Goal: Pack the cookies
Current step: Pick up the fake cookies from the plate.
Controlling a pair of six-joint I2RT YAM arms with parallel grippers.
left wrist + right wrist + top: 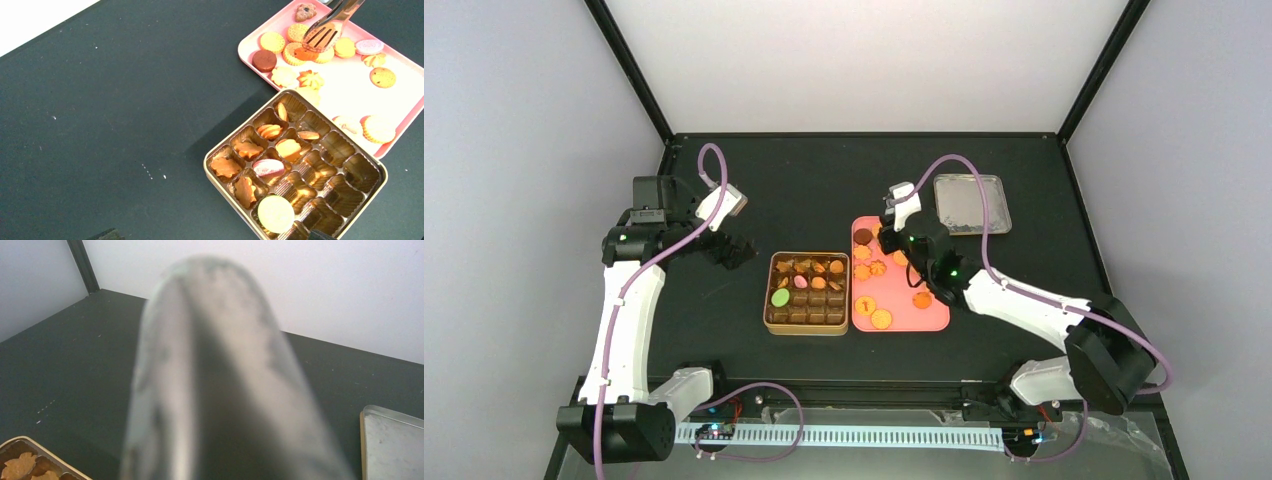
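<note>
Only from the left wrist: tongs (324,31) at an orange cookie (304,53); right gripper (894,238) tight on them, left gripper (736,250) spread

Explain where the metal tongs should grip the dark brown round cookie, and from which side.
Probably best: bring the metal tongs down from above and pinch opposite edges of the dark brown round cookie. It lies flat, thick-rimmed, on the pink tray, with a round golden cookie close beside.
</note>
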